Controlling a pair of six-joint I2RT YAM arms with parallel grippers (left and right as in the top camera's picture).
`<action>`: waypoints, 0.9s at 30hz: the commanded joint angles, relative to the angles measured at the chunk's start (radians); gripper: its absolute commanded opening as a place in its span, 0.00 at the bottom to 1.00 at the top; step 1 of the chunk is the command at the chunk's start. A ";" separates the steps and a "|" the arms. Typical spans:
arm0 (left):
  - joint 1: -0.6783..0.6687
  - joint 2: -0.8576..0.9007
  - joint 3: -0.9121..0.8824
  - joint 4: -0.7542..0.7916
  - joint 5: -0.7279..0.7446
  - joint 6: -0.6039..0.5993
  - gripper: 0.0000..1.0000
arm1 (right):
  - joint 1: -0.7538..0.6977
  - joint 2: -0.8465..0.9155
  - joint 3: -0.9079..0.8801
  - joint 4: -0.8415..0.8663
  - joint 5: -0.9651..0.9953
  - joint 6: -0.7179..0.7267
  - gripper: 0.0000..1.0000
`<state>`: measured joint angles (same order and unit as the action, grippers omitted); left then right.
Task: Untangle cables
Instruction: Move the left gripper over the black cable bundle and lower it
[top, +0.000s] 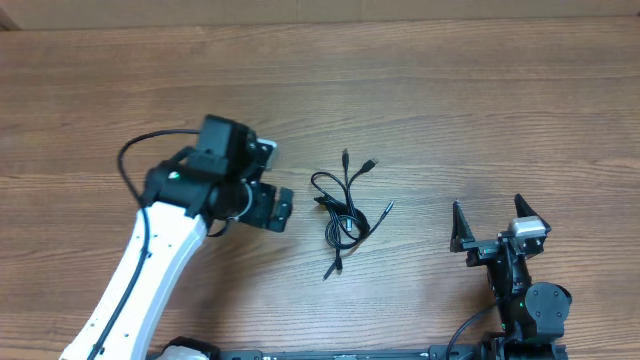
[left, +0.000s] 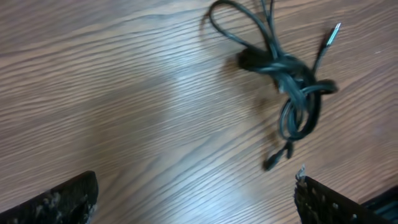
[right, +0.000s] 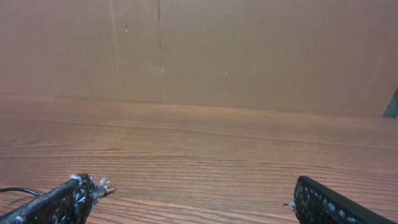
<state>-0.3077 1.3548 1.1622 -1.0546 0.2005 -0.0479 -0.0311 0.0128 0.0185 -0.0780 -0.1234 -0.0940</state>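
cables lay knotted mid-desk, bare wood on every side; left fingers gaped empty just beside them, right fingers gaped empty, well apart.

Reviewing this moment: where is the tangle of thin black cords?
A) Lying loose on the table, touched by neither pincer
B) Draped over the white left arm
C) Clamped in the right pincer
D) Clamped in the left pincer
A: the tangled bundle of thin black cables lies on the brown wooden table, clear of the open left pincer beside it and the open right pincer farther off.
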 joint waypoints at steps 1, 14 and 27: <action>-0.044 0.036 0.033 0.051 0.066 -0.074 1.00 | -0.004 -0.010 -0.011 0.004 0.002 -0.005 1.00; -0.066 0.140 0.033 0.174 0.159 -0.391 1.00 | -0.003 -0.010 -0.011 0.008 -0.032 0.027 1.00; -0.115 0.285 0.033 0.178 0.189 -0.785 0.82 | -0.003 -0.010 -0.011 0.008 -0.036 0.200 1.00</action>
<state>-0.3950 1.6241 1.1717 -0.8772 0.3714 -0.7319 -0.0311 0.0128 0.0185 -0.0757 -0.1535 0.0792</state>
